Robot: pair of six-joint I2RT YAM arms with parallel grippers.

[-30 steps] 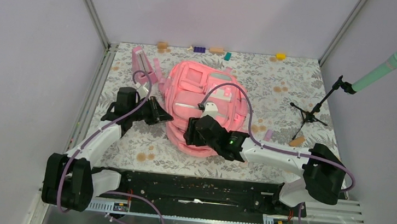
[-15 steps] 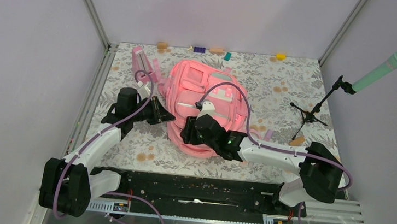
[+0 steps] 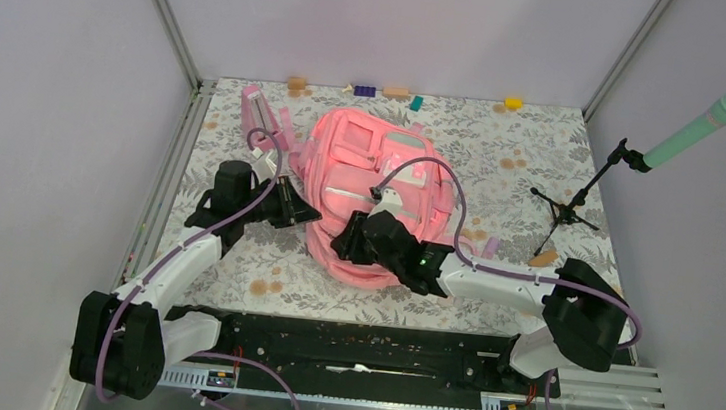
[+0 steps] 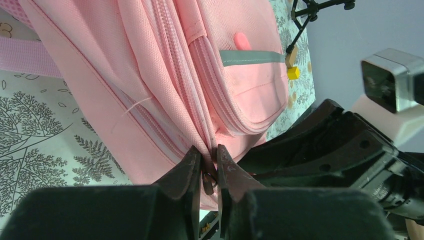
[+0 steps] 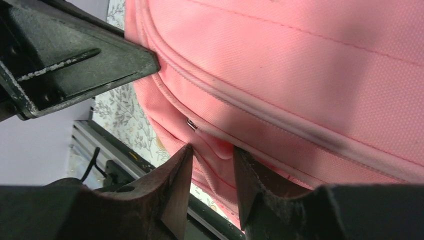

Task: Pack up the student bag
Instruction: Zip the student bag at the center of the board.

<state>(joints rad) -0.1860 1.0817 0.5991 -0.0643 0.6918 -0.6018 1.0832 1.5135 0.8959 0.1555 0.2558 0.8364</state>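
The student bag (image 3: 363, 165), a large pink backpack, lies flat mid-table. My left gripper (image 3: 310, 215) is at its near-left edge. In the left wrist view the left gripper (image 4: 208, 155) is shut on a small metal zip pull (image 4: 208, 181) at the bag's (image 4: 150, 75) zip seam. My right gripper (image 3: 343, 243) is over the bag's near end, close to the left one. In the right wrist view the right gripper (image 5: 211, 150) stands part-open, with a soft fold of the bag (image 5: 300, 60) bulging between its fingertips and touching both. A small metal zip slider (image 5: 191, 124) sits just above them.
The bag's pink straps lie at its left. A tripod (image 3: 567, 210) holding a green microphone (image 3: 706, 126) is at the right. Small blocks (image 3: 395, 93) line the far edge. A pink block (image 3: 491, 245) and a tan block (image 3: 543, 257) lie right of the bag.
My right gripper has shifted slightly left along the bag's near end and its jaws have narrowed around the fabric fold. The left gripper has stayed shut in place.
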